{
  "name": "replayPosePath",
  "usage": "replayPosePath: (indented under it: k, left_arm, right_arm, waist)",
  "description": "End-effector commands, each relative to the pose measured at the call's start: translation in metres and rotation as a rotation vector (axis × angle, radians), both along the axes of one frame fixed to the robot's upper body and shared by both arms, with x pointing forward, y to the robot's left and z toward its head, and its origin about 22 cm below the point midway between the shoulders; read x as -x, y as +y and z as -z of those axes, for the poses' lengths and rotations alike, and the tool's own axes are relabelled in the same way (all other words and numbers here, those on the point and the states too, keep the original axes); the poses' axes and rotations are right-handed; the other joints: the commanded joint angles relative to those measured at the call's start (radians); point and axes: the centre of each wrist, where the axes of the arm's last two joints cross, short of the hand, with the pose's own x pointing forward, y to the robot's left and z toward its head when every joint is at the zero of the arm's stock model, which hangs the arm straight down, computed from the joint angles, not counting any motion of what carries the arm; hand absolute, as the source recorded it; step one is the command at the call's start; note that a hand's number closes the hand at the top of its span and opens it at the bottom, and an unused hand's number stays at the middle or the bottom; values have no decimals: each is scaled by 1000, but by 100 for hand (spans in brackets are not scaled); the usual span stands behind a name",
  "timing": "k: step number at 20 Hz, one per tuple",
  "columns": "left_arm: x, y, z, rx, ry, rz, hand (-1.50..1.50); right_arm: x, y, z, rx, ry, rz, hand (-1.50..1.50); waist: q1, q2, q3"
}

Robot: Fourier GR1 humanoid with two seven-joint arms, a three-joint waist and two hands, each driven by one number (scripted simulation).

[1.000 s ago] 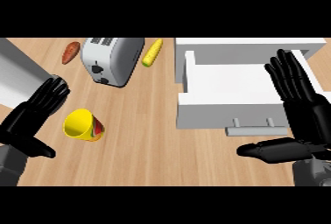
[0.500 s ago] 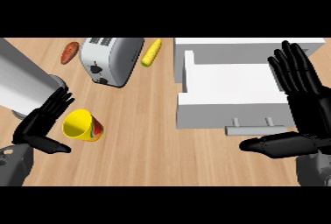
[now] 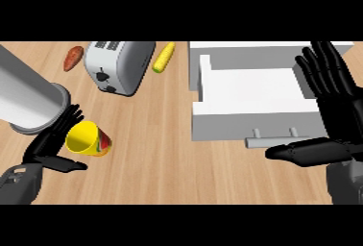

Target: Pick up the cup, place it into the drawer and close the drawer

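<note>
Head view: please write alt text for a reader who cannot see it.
An open left robot hand is beside a yellow cup standing upright on a wooden counter. At the right, the open right robot hand shows over an open white drawer; a toaster stands further back.

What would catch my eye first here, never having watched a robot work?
Probably the bright yellow cup at the left of the wooden counter, with the black left hand beside it, fingers straight. Next comes the large black right hand, held open at the right edge over the corner of a white drawer that stands pulled open. A silver toaster sits at the top left.
</note>
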Motion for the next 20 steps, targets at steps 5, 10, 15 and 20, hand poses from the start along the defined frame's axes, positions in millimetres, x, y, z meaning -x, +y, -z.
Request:
replayPosePath:
  k: [5,10,15,20]
  left_arm:
    - [-1,-5,7,101,-84,58,-150]
    - [19,-9,26,115,-103,51,-150]
    - [5,-30,27,115,-105,77,-150]
    - [-4,-42,26,136,-128,94,-150]
  right_arm:
    - [-5,3,-14,12,2,-6,-150]
    - [-9,0,-7,3,-8,6,-150]
    - [-3,-1,-4,-1,1,-23,-150]
    - [-1,-7,-15,5,-4,-17,-150]
  waist:
    - [-10,6,-2]
    - [-5,9,-3]
    - [-17,8,-3]
    - [-25,10,-4]
